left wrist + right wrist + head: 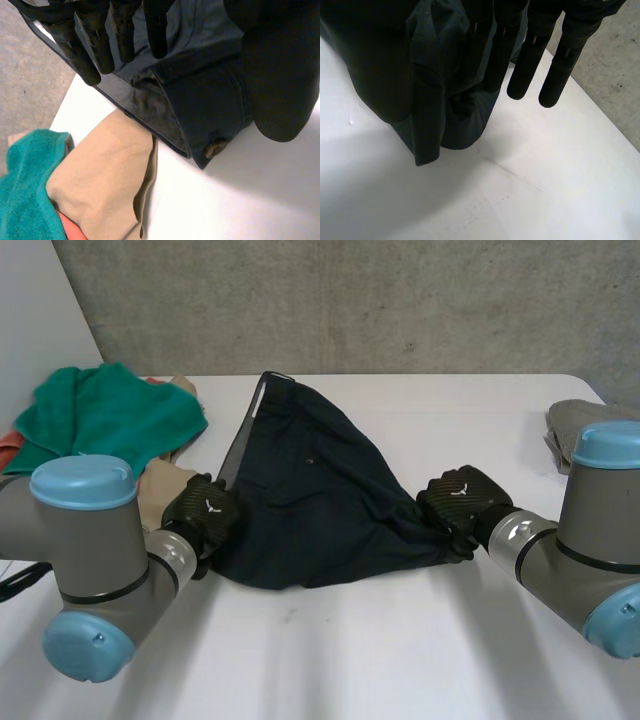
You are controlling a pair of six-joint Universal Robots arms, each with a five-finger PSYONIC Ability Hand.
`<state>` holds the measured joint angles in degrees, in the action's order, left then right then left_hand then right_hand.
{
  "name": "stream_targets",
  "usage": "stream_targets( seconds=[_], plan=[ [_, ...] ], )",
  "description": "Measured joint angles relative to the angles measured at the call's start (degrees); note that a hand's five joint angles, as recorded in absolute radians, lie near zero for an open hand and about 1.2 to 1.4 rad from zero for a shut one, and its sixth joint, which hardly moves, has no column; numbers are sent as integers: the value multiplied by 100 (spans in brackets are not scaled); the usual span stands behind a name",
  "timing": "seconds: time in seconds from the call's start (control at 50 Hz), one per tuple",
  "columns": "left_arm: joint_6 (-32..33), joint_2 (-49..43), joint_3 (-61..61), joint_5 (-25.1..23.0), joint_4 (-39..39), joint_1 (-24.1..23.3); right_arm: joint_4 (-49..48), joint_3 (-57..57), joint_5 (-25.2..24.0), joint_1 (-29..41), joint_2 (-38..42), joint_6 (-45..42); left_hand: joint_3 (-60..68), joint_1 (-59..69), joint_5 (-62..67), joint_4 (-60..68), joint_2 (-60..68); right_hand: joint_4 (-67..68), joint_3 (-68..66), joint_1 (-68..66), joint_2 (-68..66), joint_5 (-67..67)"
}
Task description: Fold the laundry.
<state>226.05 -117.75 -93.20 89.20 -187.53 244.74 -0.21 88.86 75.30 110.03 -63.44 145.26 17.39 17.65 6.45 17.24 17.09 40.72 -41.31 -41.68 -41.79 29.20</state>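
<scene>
navy trousers point(310, 500) on the desk point(400, 640), left hand point(203, 510) pinching the waistband point(160, 120), right hand point(462, 495) gripping the bunched end, left wrist view catches a button point(215, 148) up close

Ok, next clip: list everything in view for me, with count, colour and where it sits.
navy garment: one, dark navy, mid-table, stretched between the two hands
towel: one, green, on top of the pile at the table's far left
beige cloth: one, beige, under the towel, beside the garment's waistband
orange cloth: one, orange, peeking out beneath the towel and beige cloth
grey cloth: one, grey, at the table's right edge
table: one, white
wall: one, grey concrete, behind the table
left arm: one, grey with light-blue caps
right arm: one, same colours
left hand: one, black, pinching the garment's left edge
right hand: one, black, pinching its right corner
</scene>
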Motion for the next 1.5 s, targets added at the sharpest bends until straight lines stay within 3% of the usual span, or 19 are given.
stream_targets(
  seconds=[0.1, 0.16, 0.2, 0.24, 0.28, 0.44, 0.56, 0.68, 0.82, 0.88, 0.92, 0.94, 1.04, 1.1, 1.2, 1.22, 1.24, 1.36, 1.5],
  plan=[
    [101, -203, 93, 28, -81, 17, 3, 60, -7, -16, 2, 8, 268, 314, 344, 280, 321, 0, 0, 0, 0, 0],
    [138, -346, 195, 41, -233, 30, 4, 102, -12, -32, -27, 14, 2336, 2465, 2418, 2371, 2466, -49, 66, 103, 77, -60],
    [179, -484, 328, 72, -394, 56, 5, 140, -11, -49, -83, 26, 4519, 4372, 4478, 4508, 4584, -762, 828, 838, 839, -764],
    [236, -576, 469, 140, -535, 90, 10, 170, -3, -65, -150, 47, 4924, 4599, 4923, 5007, 5024, -2011, 2076, 2134, 2154, -1913],
    [323, -650, 672, 280, -724, 146, 25, 205, 17, -89, -256, 91, 4971, 4599, 4932, 5072, 5096, -2711, 2808, 2854, 2880, -2604],
    [232, -86, 1514, 640, -2007, 199, 86, 221, 113, -252, -769, 492, 4971, 4599, 4932, 5077, 5096, -2830, 2937, 2916, 2992, -2645],
    [-510, 420, 2529, 220, -3094, -197, 88, 189, 140, -444, -1173, 1096, 5005, 4599, 4932, 5080, 5097, -2831, 2937, 2916, 2992, -2644],
    [-1612, 78, 3390, -436, -2607, -773, 95, 181, 141, -565, -1263, 1299, 5005, 4599, 4932, 5094, 5120, -2831, 2937, 2916, 2992, -2644],
    [-2572, -581, 3562, -1185, -1409, -1204, 91, 172, 112, -761, -1283, 1287, 3336, 3227, 3529, 3405, 3349, -2830, 2937, 2916, 2992, -2645],
    [-2767, -833, 3371, -1545, -941, -1301, 94, 156, 79, -854, -1273, 1277, 2011, 1734, 2117, 1995, 1952, -2830, 2937, 2916, 2991, -2645],
    [-2793, -938, 3139, -1827, -674, -1343, 100, 145, 44, -905, -1258, 1272, 2011, 1734, 2117, 1995, 1952, -2830, 2937, 2916, 2992, -2645],
    [-2770, -959, 3016, -1945, -585, -1352, 103, 141, 26, -918, -1251, 1270, -29, -235, -21, -70, -56, -2830, 2937, 2916, 2992, -2644],
    [-2401, -700, 2390, -2174, -442, -1299, 136, 144, -139, -888, -1194, 1249, -520, -570, -362, -569, -532, -2830, 2937, 2916, 2992, -2645],
    [-2161, -351, 2043, -1971, -417, -1216, 172, 169, -293, -805, -1156, 1200, -520, -570, -362, -569, -532, -2830, 2937, 2916, 2992, -2645],
    [-1948, 435, 1353, -969, -144, -1095, 253, 246, -643, -597, -1065, 943, -520, -570, -362, -568, -532, -2830, 2937, 2916, 2992, -2645],
    [-1948, 435, 1353, -969, -144, -1095, 253, 246, -643, -597, -1065, 943, -520, -570, -362, -568, -532, -2830, 2937, 2916, 2992, -2645],
    [-1927, 765, 1004, -400, 101, -1078, 297, 290, -831, -486, -986, 724, -520, -570, -362, -568, -532, -2830, 2937, 2916, 2991, -2644],
    [-1984, 1368, 56, 816, 883, -1147, 399, 360, -1160, -214, -717, 75, -516, -551, -360, -556, -520, -2821, 2922, 2910, 2978, -2643],
    [-2132, 1586, -946, 1271, 1570, -1276, 369, 275, -1226, 160, -194, -629, -514, -551, -361, -556, -520, -2704, 2737, 2857, 2842, -2530]
  ],
)
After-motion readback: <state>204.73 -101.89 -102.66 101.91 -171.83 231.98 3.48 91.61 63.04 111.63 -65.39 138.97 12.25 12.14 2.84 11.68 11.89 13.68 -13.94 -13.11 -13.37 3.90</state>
